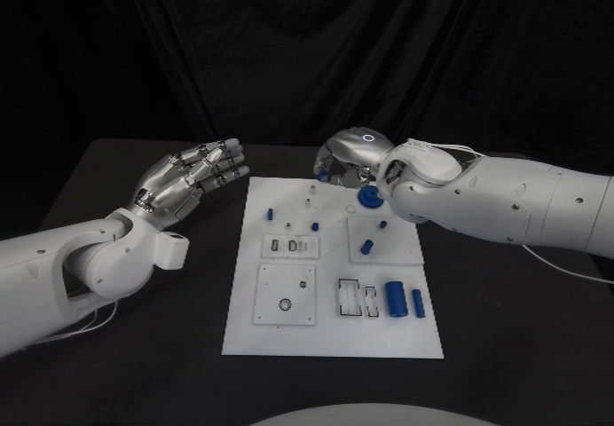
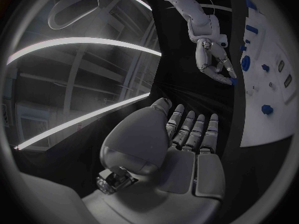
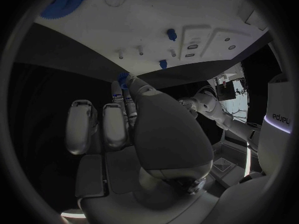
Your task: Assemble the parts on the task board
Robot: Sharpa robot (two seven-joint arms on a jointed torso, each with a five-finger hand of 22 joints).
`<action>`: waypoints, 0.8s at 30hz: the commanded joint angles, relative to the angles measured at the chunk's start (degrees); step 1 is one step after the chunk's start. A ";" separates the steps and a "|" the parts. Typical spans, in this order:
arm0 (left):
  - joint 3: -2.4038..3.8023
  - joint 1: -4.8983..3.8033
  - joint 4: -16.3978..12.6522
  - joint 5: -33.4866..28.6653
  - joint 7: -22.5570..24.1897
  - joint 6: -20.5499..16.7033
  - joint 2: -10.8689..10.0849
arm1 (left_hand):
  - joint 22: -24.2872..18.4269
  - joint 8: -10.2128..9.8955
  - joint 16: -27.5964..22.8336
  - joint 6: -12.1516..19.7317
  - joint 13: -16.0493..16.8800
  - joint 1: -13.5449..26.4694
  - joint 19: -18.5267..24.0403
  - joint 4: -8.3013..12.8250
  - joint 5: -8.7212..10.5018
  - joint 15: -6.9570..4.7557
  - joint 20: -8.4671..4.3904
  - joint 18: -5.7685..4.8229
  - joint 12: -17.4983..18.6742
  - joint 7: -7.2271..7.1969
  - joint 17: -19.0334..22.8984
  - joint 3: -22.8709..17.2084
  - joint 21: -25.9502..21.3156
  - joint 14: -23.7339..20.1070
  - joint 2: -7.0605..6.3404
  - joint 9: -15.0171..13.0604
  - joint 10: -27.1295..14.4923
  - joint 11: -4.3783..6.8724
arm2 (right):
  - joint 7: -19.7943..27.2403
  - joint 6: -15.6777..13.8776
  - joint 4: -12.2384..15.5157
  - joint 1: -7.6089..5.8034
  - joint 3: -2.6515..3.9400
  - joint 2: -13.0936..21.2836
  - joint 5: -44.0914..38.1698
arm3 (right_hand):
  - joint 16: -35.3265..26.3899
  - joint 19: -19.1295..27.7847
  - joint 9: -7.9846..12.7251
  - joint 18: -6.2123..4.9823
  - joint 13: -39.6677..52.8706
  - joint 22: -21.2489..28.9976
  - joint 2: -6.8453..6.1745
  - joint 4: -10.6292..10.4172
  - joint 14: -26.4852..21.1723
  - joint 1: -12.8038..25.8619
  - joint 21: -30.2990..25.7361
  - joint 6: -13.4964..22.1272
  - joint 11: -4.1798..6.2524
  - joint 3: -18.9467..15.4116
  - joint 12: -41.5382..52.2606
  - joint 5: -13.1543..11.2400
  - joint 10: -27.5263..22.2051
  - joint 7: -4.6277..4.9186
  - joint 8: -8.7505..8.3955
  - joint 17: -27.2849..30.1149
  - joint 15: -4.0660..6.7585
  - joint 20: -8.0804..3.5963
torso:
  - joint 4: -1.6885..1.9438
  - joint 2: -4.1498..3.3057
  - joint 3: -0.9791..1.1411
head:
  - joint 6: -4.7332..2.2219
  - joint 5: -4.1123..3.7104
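The white task board (image 1: 333, 333) lies flat in the middle of the black table (image 1: 512, 337). Small blue parts sit on it: 2 blue cylinders (image 1: 397, 298) lie side by side near its right edge, a short blue peg (image 1: 270, 213) stands near its left side, and a blue gear (image 1: 370, 198) is partly hidden behind the right arm. The right hand (image 1: 343, 158) hangs over the far end of the board with its fingers curled down. In the right wrist view a small blue piece (image 3: 123, 79) sits at its fingertips, so it seems to pinch that part, though most of it is hidden. The left hand (image 1: 192, 175) floats beside the board's far left corner, fingers apart and holding nothing.
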State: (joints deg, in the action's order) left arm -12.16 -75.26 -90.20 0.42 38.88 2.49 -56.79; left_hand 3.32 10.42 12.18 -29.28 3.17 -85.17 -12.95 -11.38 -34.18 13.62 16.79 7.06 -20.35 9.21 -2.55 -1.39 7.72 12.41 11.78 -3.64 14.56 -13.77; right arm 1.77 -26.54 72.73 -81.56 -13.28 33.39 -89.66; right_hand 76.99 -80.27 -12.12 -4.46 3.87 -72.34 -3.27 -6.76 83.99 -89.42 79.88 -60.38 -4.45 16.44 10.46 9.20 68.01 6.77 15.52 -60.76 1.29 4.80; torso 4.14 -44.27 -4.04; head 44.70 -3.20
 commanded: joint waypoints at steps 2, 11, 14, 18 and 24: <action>0.04 -0.06 0.15 -0.12 10.16 0.96 0.33 | -0.10 0.34 0.26 -0.53 0.08 0.39 -0.29 -0.04 -0.14 0.34 -0.02 -0.68 -0.10 0.34 -0.08 -0.35 -0.05 -0.15 -0.03 -0.08 0.05 -0.27 | 0.90 1.80 -2.68 0.42 0.07 -1.84 2.16 | -0.36 0.14 -4.72 0.21 0.08 0.00 0.62 -0.06 0.62 0.02 -0.37 0.57 1.33 0.41 -0.60 -0.15 1.54 0.07 -0.34 0.12 0.11 -0.13 | -0.03 -0.03 0.00 | -0.18 0.47; 0.04 -0.06 0.55 -0.12 10.03 1.18 0.86 | -0.11 0.36 0.26 -0.57 0.08 0.43 -0.25 -0.01 -0.13 0.34 -0.02 -0.69 -0.14 0.35 -0.07 -0.45 -0.08 -0.18 -0.06 -0.09 0.06 -0.27 | 0.67 4.20 -6.00 1.51 0.09 -4.37 2.28 | -0.76 0.50 -4.84 0.10 0.10 0.41 0.50 0.14 0.33 -0.13 -0.77 1.49 0.86 0.81 -1.82 0.31 0.80 0.47 -1.25 0.75 -0.28 0.23 | 0.43 -0.09 0.06 | -0.15 0.28; 0.04 -0.06 0.59 -0.12 9.96 1.25 0.91 | -0.12 0.36 0.28 -0.57 0.08 0.45 -0.25 0.02 -0.14 0.36 -0.02 -0.70 -0.16 0.37 -0.07 -0.61 -0.09 -0.18 -0.05 -0.08 0.06 -0.27 | 0.37 4.29 -6.43 1.83 0.09 -4.80 1.47 | -1.27 0.90 -4.89 -0.03 0.12 0.95 0.34 0.27 0.01 -0.19 -1.19 1.76 0.68 0.99 -2.29 0.73 0.56 0.64 -1.62 1.66 -0.46 0.39 | 0.76 -0.13 0.05 | -0.11 -0.24; 0.04 -0.05 0.63 -0.12 9.90 1.32 1.04 | -0.13 0.37 0.33 -0.56 0.09 0.51 -0.26 0.04 -0.14 0.37 -0.02 -0.72 -0.23 0.40 -0.08 -0.79 -0.08 -0.16 -0.02 -0.08 0.09 -0.29 | -0.26 3.76 -7.31 2.40 0.12 -5.51 -0.48 | -1.37 1.00 -4.92 -0.06 0.16 1.02 0.16 0.36 -0.10 -0.20 -1.28 1.81 0.64 1.05 -2.45 1.06 0.58 0.64 -1.77 1.76 -0.50 0.47 | 0.80 -0.12 0.01 | -0.22 -0.44; 0.04 -0.05 0.56 -0.12 9.76 1.41 1.07 | -0.15 0.39 0.40 -0.59 0.09 0.63 -0.26 0.08 -0.15 0.39 -0.02 -0.74 -0.32 0.42 -0.09 -1.17 -0.09 -0.14 0.01 -0.08 0.11 -0.34 | -0.75 3.63 -8.26 2.85 0.15 -6.08 -1.24 | -1.35 1.00 -4.91 -0.05 0.16 0.94 -0.01 0.30 -0.13 0.00 -1.29 2.08 0.51 1.13 -2.85 1.27 0.31 0.72 -2.11 1.67 -0.59 0.56 | 0.71 -0.10 0.01 | -0.09 -0.25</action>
State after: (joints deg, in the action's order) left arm -12.16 -75.26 -89.53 0.41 38.88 2.95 -55.77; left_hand 3.22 10.42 12.41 -29.49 3.21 -85.18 -12.95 -11.30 -34.18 13.62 16.79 7.07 -20.35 9.42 -2.54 -2.41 7.72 12.41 11.78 -3.65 14.56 -13.76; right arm 2.12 -23.12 64.67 -78.88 -13.20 27.40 -89.34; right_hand 75.88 -79.74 -17.10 -4.46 3.99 -71.36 -3.14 -6.39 83.77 -89.42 78.87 -58.84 -4.45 17.18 7.81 10.22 68.02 7.49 13.69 -59.05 1.06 5.33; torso 4.86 -44.38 -4.00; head 44.48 -3.47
